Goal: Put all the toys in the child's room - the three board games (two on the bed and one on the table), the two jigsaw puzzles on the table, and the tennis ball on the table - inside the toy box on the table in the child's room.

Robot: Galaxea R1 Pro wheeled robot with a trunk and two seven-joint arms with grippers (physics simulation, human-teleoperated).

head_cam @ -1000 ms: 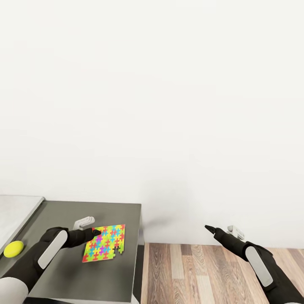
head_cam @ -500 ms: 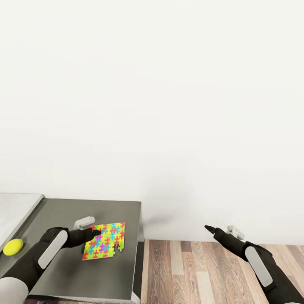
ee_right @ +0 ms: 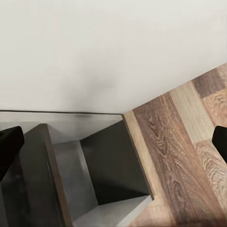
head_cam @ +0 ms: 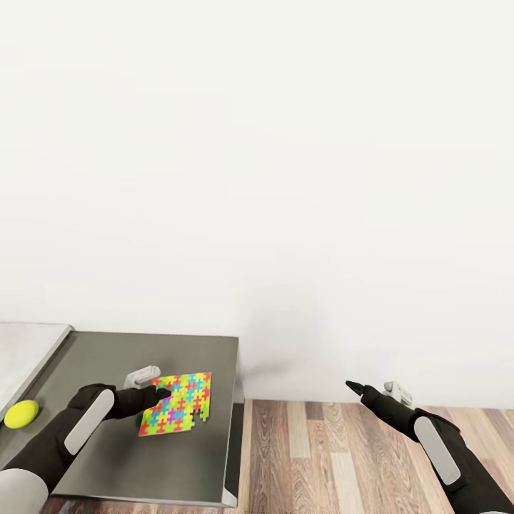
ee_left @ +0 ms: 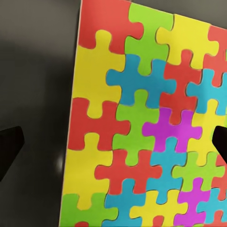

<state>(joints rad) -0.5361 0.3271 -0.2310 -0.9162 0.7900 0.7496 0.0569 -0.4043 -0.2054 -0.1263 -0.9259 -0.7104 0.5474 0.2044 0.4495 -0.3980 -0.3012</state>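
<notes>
Between the left jaws (head_cam: 158, 390), as your left wrist view shows it, lies the bright jigsaw puzzle (ee_left: 146, 123), flat on the dark worktop (head_cam: 107, 467); the two fingertips (ee_left: 8, 147) sit at opposite edges of that picture, so the jaws stand wide and hold nothing; one tip is over bare worktop just beyond the puzzle's edge, the other over the puzzle itself.

Across the last second the whole head picture has slid a little, the worktop's right corner coming further into sight and the tennis ball (head_cam: 21, 412) drifting toward the frame edge; that reads as your base or head moving, not the things; the puzzle keeps its place relative to the left jaws, and both arms hold the same pose.

Well off to the side of the left jaws, the ball rests near a paler surface (head_cam: 25, 350); the right gripper (head_cam: 355, 387) hangs over the wooden floor (head_cam: 321, 457), its tips apart and holding nothing.

You seem to be lining up on the puzzle; a thin flat sheet will probably need an edge to bite on.
</notes>
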